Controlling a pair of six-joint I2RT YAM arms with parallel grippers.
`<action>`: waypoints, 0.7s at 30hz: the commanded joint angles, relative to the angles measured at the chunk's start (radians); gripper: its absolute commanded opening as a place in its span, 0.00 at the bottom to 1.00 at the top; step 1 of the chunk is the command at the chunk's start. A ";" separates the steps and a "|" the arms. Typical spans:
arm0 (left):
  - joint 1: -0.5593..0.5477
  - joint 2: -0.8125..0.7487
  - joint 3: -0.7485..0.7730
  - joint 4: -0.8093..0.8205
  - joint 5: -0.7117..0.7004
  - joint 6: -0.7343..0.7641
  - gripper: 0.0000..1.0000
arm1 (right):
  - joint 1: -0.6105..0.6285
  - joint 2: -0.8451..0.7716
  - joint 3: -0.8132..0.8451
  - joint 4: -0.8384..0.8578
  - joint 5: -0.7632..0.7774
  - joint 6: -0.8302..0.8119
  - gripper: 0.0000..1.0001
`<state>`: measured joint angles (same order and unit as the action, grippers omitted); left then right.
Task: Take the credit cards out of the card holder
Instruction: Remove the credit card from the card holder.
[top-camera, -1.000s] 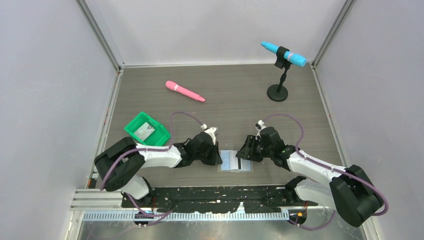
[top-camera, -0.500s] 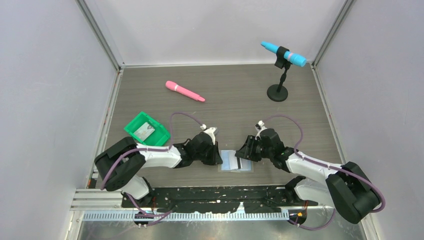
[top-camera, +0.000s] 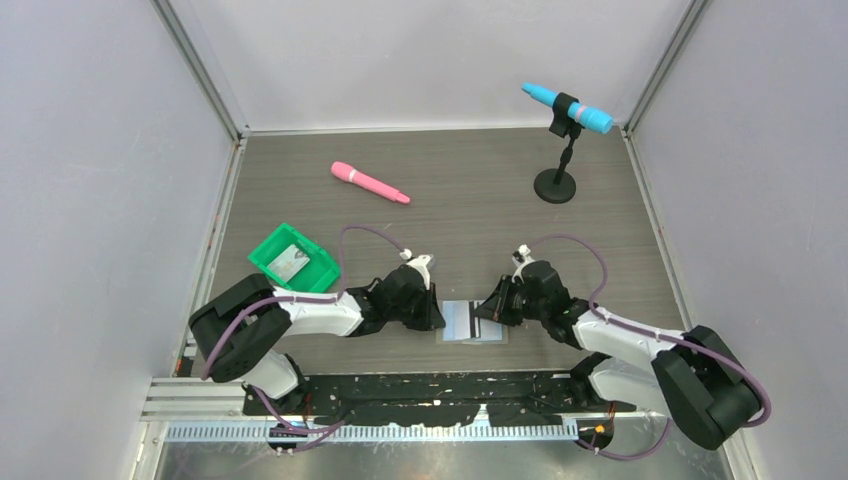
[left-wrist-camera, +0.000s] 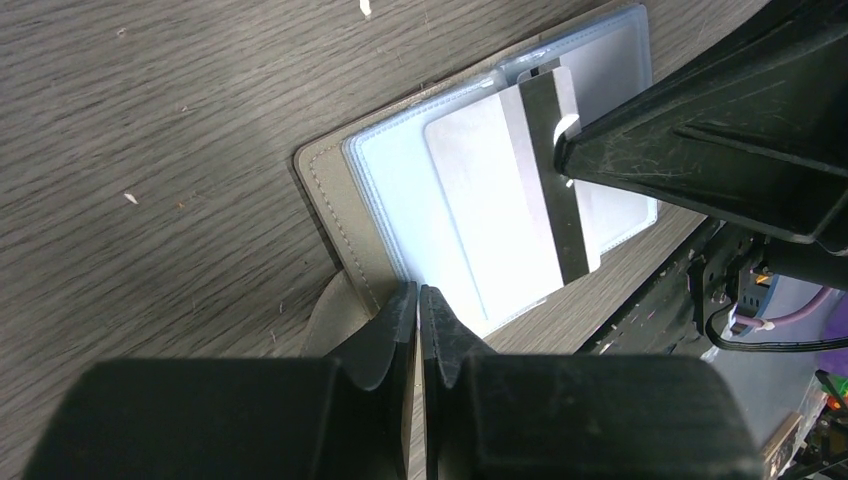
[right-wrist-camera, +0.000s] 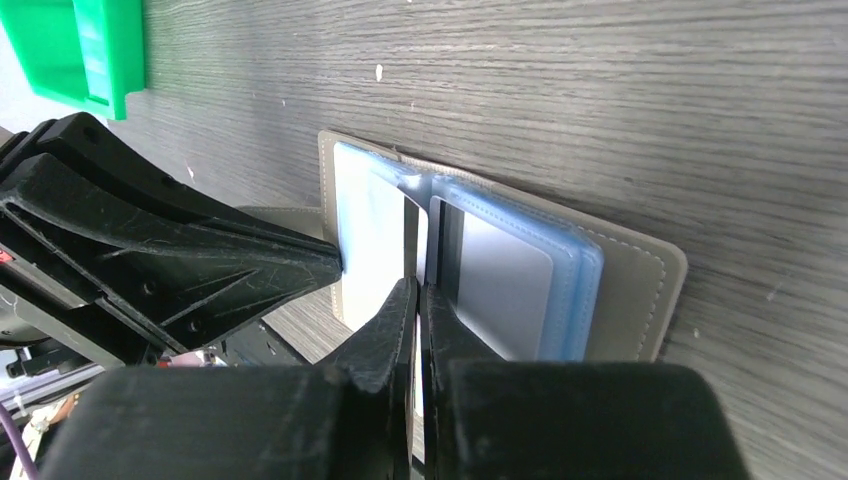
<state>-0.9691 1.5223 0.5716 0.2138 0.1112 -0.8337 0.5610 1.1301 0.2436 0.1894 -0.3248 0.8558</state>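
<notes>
The card holder (top-camera: 490, 334) lies open on the table near the front edge, a grey cover (left-wrist-camera: 325, 190) with pale blue pockets (right-wrist-camera: 575, 290). A pale credit card (left-wrist-camera: 490, 210) with a black stripe sticks partly out of a pocket. My right gripper (right-wrist-camera: 418, 285) is shut on that card's edge (right-wrist-camera: 370, 235); in the top view the right gripper (top-camera: 484, 312) is at the holder's right side. My left gripper (left-wrist-camera: 417, 292) is shut on the holder's near edge and is at the holder's left side in the top view (top-camera: 438, 318). Another pale card (top-camera: 290, 263) lies in the green tray.
The green tray (top-camera: 318, 270) stands to the left and shows in the right wrist view (right-wrist-camera: 90, 50). A pink microphone (top-camera: 370, 183) lies farther back. A blue microphone (top-camera: 566, 108) sits on a black stand (top-camera: 555, 186) at the back right. Grey walls enclose the table.
My right gripper has shifted a little right and lower onto the holder, and the striped card now shows farther left. My left gripper has stayed in place.
</notes>
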 joint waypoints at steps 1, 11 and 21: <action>-0.005 -0.016 -0.016 -0.040 -0.027 0.011 0.07 | 0.002 -0.072 0.049 -0.159 0.082 -0.033 0.05; -0.005 -0.080 0.022 -0.088 -0.035 0.057 0.11 | -0.006 -0.240 0.161 -0.461 0.184 -0.038 0.05; -0.050 -0.227 0.106 -0.132 -0.081 0.313 0.38 | -0.010 -0.332 0.303 -0.594 0.189 0.106 0.05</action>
<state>-0.9810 1.3834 0.6155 0.0822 0.0849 -0.6842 0.5541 0.8234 0.4641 -0.3523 -0.1631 0.8764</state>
